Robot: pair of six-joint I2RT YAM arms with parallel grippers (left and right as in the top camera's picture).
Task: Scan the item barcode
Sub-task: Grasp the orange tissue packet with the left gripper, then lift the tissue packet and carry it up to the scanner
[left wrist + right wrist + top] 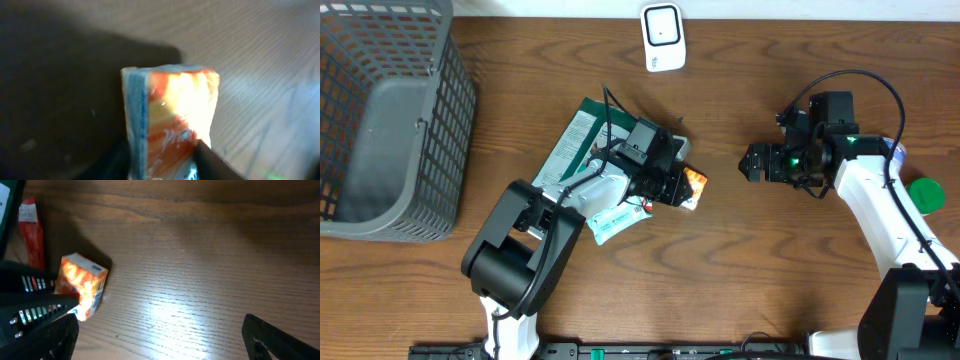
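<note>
A small orange box (694, 183) sits between the fingers of my left gripper (680, 186) just right of the pile of packets at the table's middle. In the left wrist view the orange box (175, 115) fills the gap of the left gripper (162, 161), a dark finger (212, 160) pressed against each side. My right gripper (757, 163) hangs open over bare wood to the right, pointing toward the box. Its wrist view shows the orange box (82, 282) at the left and nothing inside the right gripper (157, 330). No barcode is readable.
A white scanner-like device (663, 37) stands at the back edge. A grey mesh basket (390, 120) fills the left. A green-and-white pack (575, 145) and a white-teal packet (610, 222) lie under the left arm. A green round thing (925, 194) sits far right.
</note>
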